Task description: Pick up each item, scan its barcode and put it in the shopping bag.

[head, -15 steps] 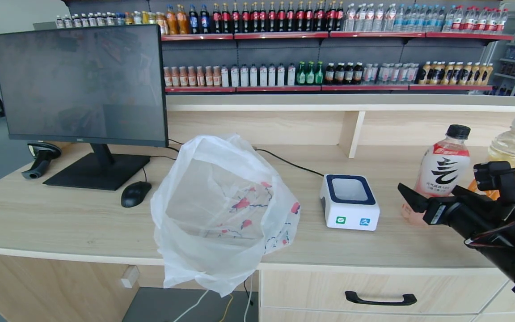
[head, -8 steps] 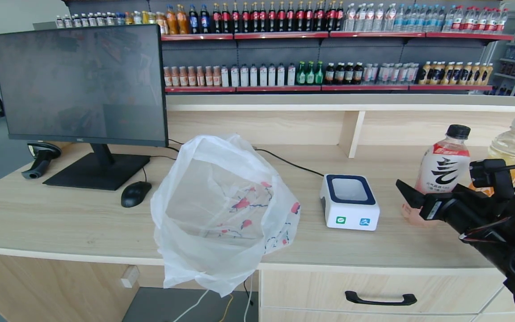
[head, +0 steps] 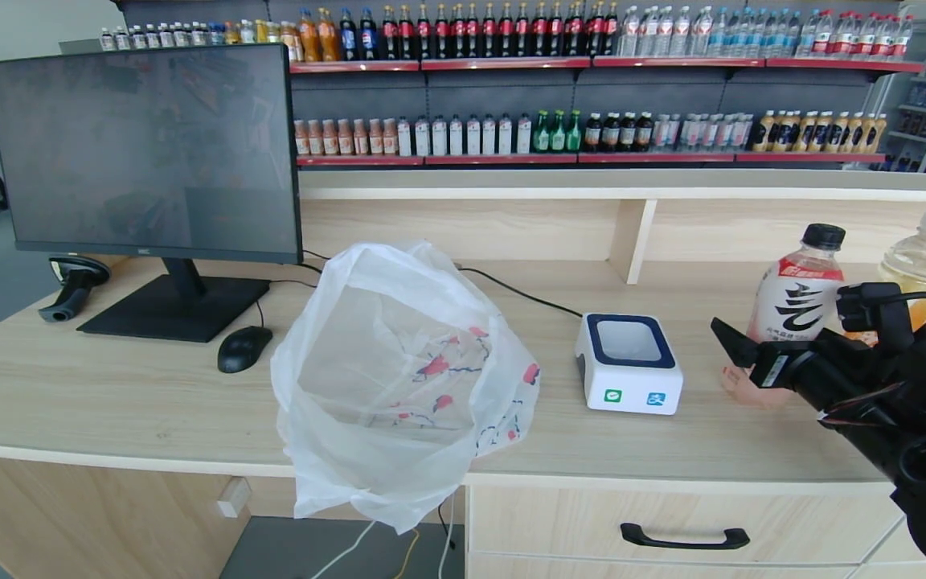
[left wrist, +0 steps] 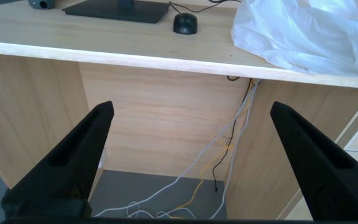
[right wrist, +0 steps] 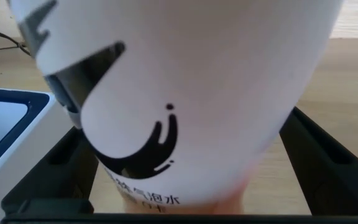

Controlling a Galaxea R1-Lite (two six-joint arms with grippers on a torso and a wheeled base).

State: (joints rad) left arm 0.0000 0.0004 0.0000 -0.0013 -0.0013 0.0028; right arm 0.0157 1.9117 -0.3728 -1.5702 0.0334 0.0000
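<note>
Right wrist view puts the right end effector (right wrist: 182,134) around a drink bottle (right wrist: 197,81). Its two black fingers stand apart, one on each side of the white-labelled body, and very near to the label. The pads do not press on it yet. In the head view the fingers sit at the lower half of this bottle. It stands upright on the surface (head: 109,394) and has a black cap, with pink liquid showing under the label.

Just behind the end effector, on its outer side, stands a second bottle (head: 925,261) with yellow liquid and a pale cap. Toward the robot's left of the end effector is the white box scanner (head: 628,374), with its window facing up. Further the same way is the shopping bag (head: 399,378), open and slumped over the front edge of the surface.

The left end effector (left wrist: 191,109) hangs in front of the surface edge, well apart from all this, with its fingers wide apart and holding nothing.

I judge the drink bottle to be full, so moderately heavy, and its thin plastic wall will likely give a little under pressure. The glossy label is probably slippery. A hold on the labelled body, near the middle, seems safest, because a hold too low could let it tip when lifted. Where the barcode sits is not visible.
</note>
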